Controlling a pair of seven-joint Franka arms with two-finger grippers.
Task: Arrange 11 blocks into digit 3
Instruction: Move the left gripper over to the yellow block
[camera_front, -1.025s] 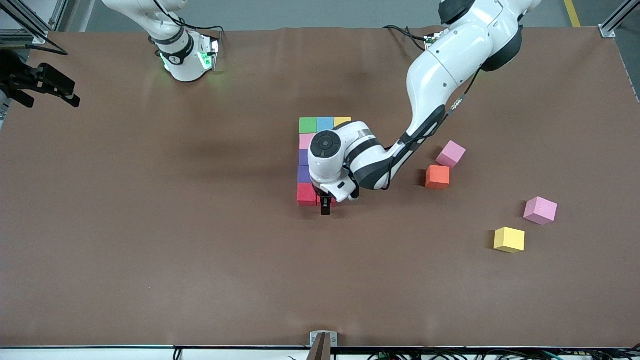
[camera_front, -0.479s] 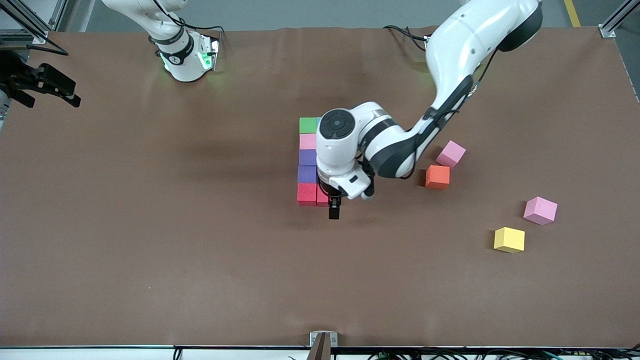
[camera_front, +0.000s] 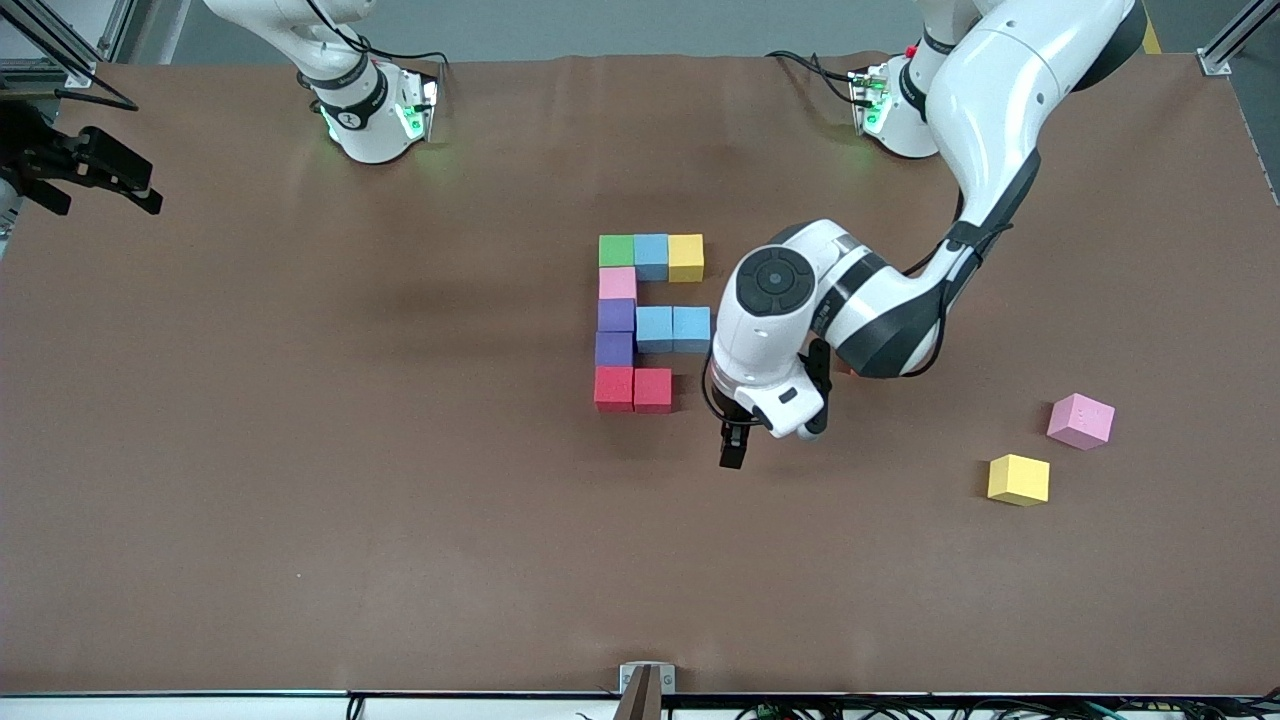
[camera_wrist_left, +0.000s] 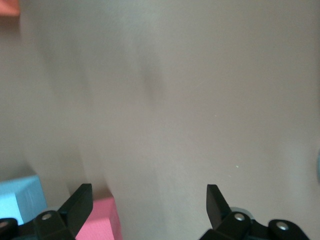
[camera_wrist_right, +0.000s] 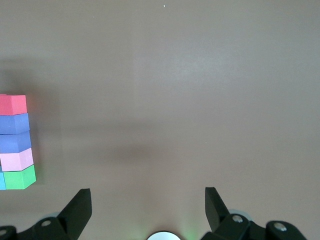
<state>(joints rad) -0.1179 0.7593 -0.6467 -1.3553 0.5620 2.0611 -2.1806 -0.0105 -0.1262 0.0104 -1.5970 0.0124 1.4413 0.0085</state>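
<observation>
Brown matting covers the whole table (camera_front: 300, 450), and the E (camera_front: 640, 320) stands near its middle, ten blocks touching. The bar farthest from the front camera is green (camera_front: 617, 250), blue (camera_front: 651, 255) and yellow (camera_front: 686, 256). From the green, the column runs toward the camera through pink (camera_front: 617, 283), purple (camera_front: 616, 315), purple (camera_front: 614, 348) and red (camera_front: 614, 388). Two blues (camera_front: 672, 328) make the middle bar. A second red (camera_front: 653, 389) begins the nearest bar, which lacks its third block, so I judge the task one block short.

My left claw (camera_front: 733, 445) hangs over bare table just beside that gap, fingers (camera_wrist_left: 80, 202) wide apart and holding nothing. My right claw (camera_wrist_right: 147, 197) waits at the right arm's end of the table, also spread and empty.

The step in hand, as I read it, is fetching the last block. Two loose cubes lie well apart from the figure, toward the left arm's end: yellow (camera_front: 1018, 479) and pink (camera_front: 1080, 420), near each other. Either is within my left arm's reach; I would take the yellow. It sits slightly askew, so the next move calls for turning my wrist to square the fingers on two flat faces. Then I should set it down touching the second red, without nudging the bar.

No containers are in view; everything rests on the matting.
</observation>
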